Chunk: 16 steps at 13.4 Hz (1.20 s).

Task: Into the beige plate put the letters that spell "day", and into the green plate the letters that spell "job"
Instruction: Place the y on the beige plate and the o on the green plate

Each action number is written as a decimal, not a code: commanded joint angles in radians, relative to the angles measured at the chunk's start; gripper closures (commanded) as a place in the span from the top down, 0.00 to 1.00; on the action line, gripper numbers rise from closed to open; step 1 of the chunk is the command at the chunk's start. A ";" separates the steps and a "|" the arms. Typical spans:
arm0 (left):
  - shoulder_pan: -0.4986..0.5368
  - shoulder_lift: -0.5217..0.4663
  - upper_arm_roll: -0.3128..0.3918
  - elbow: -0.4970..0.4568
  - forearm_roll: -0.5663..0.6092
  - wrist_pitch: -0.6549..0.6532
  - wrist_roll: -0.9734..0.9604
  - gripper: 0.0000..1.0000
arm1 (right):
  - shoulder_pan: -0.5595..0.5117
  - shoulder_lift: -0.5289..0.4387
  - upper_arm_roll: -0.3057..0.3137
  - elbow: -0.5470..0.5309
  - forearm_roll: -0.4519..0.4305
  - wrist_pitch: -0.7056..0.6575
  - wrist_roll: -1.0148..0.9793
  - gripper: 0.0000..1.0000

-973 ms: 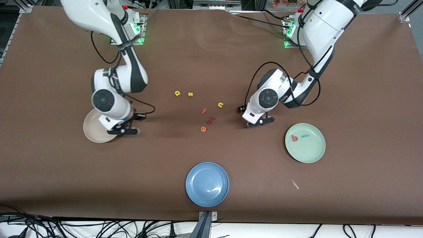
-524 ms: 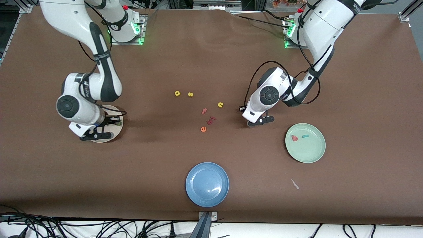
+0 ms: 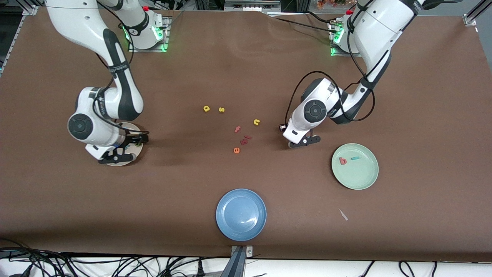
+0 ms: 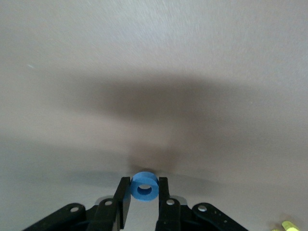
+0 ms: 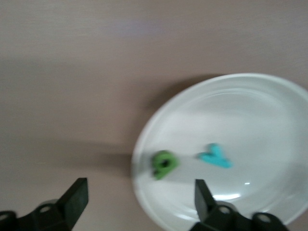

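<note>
A: Three plates, near to far? Quick.

B: Blue plate [image 3: 241,214] nearest the front cam, nothing visible in it; not a target anyway. Next the green plate [image 3: 354,166], toward the left arm's end: salmon-red b [image 3: 342,161] and teal j [image 3: 355,158] lying in it, side by side, apart. Then the beige plate [image 3: 123,144] at the right arm's end, mostly under that arm.

A: What's in the beige one?

B: Right wrist view shows a green d [image 5: 164,164] and a teal y [image 5: 215,156] on it, near each other, d close to the rim. Blurry, but colours are clear.

A: Right gripper?

B: Right gripper [image 5: 139,197] hangs over the plate's rim, fingers spread wide, nothing between them. Prob. a release, since the d sits right under it.

A: And the left?

B: Left gripper [image 4: 144,202] is low over bare table between the loose letters and the green plate, fingers pinched on the blue o [image 4: 145,186], ring hole facing the cam. Held by its sides so it drops flat, I'd guess.

A: So what's left?

B: The o needs the green plate; yellow a [image 3: 206,108] is on the table beside the yellow s [image 3: 221,109], farther from the cam than the orange e [image 3: 236,150].
</note>
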 commanded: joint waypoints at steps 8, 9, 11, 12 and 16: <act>0.183 -0.004 0.011 0.284 0.232 -0.313 0.691 0.01 | 0.100 -0.092 0.234 -0.090 0.001 0.068 0.600 1.00; 0.189 0.005 0.012 0.293 0.271 -0.311 0.750 0.01 | 0.135 -0.101 0.234 -0.127 -0.002 0.117 0.654 1.00; 0.196 0.028 0.043 0.316 0.382 -0.305 0.843 0.01 | 0.175 -0.114 0.237 -0.165 -0.003 0.160 0.729 1.00; 0.210 0.041 0.052 0.326 0.413 -0.304 0.892 0.01 | 0.204 -0.114 0.236 -0.184 -0.003 0.185 0.777 1.00; 0.288 0.120 0.058 0.327 0.435 -0.172 0.985 0.02 | 0.249 -0.126 0.271 -0.283 -0.003 0.332 0.871 1.00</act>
